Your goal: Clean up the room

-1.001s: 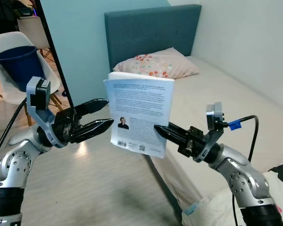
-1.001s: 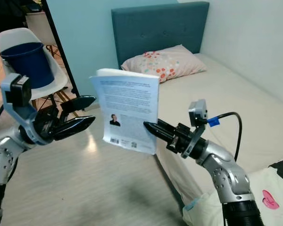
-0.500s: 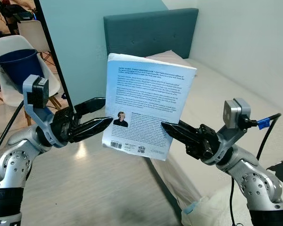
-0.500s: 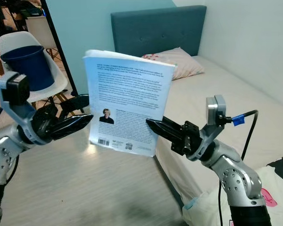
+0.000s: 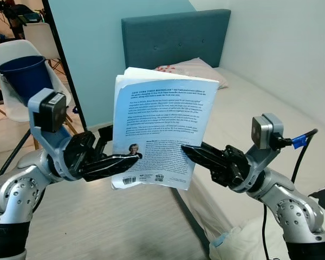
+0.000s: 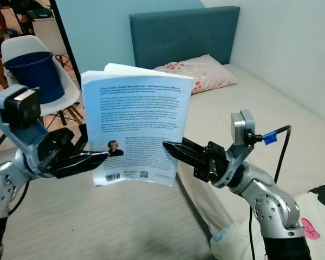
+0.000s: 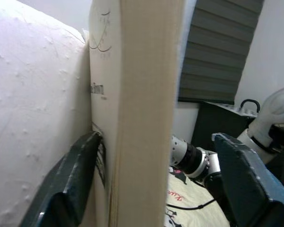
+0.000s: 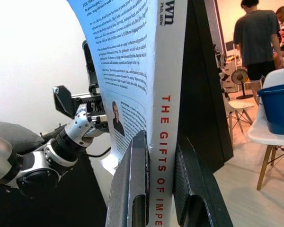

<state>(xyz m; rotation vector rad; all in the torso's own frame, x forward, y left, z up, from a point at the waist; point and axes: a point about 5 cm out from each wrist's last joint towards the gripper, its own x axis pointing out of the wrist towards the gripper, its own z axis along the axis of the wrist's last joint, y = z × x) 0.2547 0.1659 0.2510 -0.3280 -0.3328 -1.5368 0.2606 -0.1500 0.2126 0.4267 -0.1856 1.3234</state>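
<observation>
A paperback book (image 5: 160,119) with a pale blue back cover stands upright in the air in front of me. My right gripper (image 5: 187,149) is shut on its spine edge; in the right wrist view one black finger (image 8: 132,189) lies on either side of the spine (image 8: 165,118). My left gripper (image 5: 116,154) is open and straddles the book's lower left corner, one finger in front of the cover and one behind. In the left wrist view one finger (image 7: 80,175) touches the cover, while the other finger (image 7: 246,175) stands apart from the page edge (image 7: 146,118).
A bed (image 5: 249,103) with a teal headboard (image 5: 173,38) and a patterned pillow (image 6: 206,70) lies ahead on the right. A white chair (image 5: 11,54) holding a blue bucket (image 5: 24,76) stands at left beside a black frame post (image 5: 70,81). A person (image 8: 258,38) stands far off.
My left gripper has closed in on the book and now straddles its lower left corner. The book, still held by the right gripper, has come higher and nearer the left arm.
</observation>
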